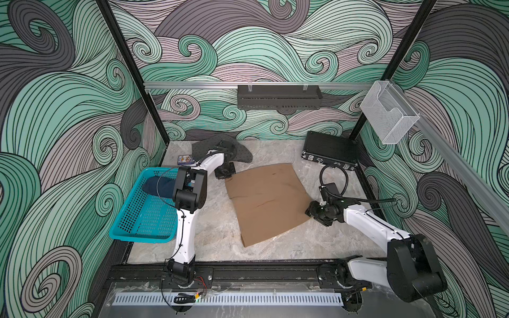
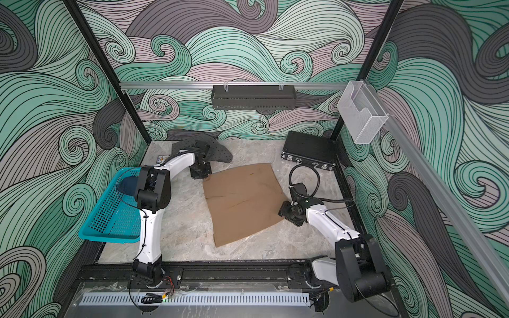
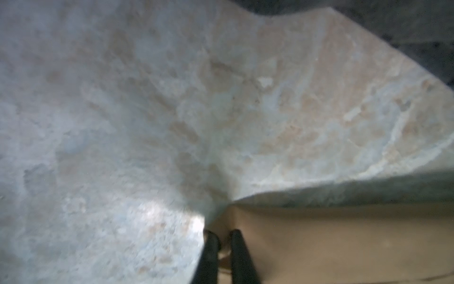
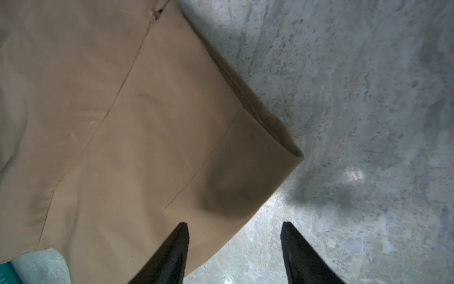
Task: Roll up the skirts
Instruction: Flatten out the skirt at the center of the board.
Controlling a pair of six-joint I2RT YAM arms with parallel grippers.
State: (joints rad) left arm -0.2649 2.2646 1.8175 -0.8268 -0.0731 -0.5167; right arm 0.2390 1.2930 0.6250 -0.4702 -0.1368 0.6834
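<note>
A tan skirt (image 1: 264,201) (image 2: 242,201) lies spread flat in the middle of the marble table. At its far left corner my left gripper (image 1: 227,176) (image 3: 223,236) is shut on a pinch of the tan cloth (image 3: 319,241). My right gripper (image 1: 309,212) (image 4: 234,225) is open at the skirt's right corner (image 4: 245,159), with one finger over the cloth and one over bare table. A dark grey dotted skirt (image 1: 242,152) (image 2: 217,151) lies crumpled at the back, behind the left arm. A dark blue denim skirt (image 1: 157,187) sits in the basket.
The teal perforated basket (image 1: 137,239) (image 2: 110,239) stands at the left, close to the left arm's elbow. A black hard case (image 1: 329,150) lies at the back right. A small printed box (image 1: 184,159) lies by the basket's far end.
</note>
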